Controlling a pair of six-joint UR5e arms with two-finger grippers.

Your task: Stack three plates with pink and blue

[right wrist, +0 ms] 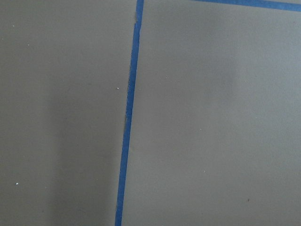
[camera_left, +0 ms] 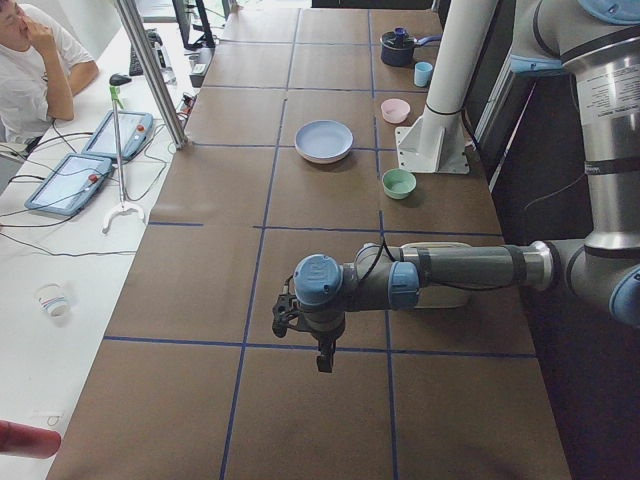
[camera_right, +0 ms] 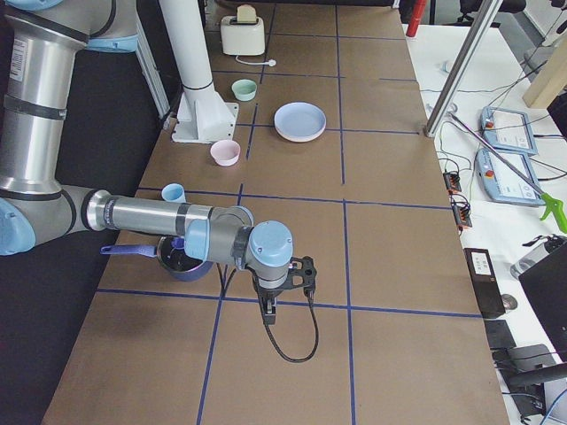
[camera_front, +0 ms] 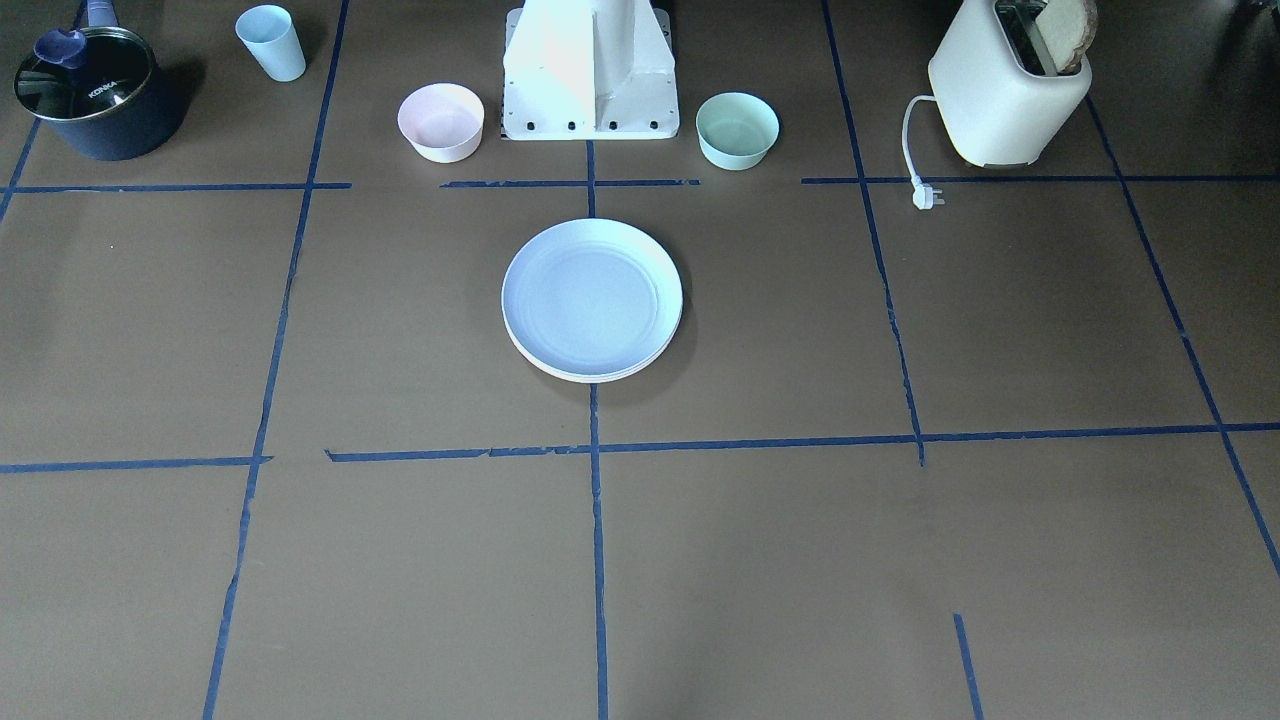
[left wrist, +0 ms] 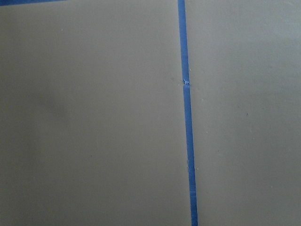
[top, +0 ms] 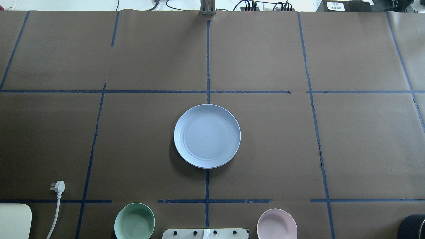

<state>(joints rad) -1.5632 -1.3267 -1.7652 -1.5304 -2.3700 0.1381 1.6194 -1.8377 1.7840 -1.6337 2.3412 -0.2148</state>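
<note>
1. Sitting mid-table, the blue plate (top: pixel 207 136) tops the stack.
2. It is probably light, stiff, smooth plastic; pinch it at the rim.
3. The left gripper (camera_left: pixel 324 358) and right gripper (camera_right: pixel 268 312) hang well apart from it; I cannot tell their opening.

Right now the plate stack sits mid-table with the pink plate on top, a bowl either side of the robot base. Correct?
No: the top plate is pale blue, not pink, per the overhead exterior view. The rest holds.
</note>
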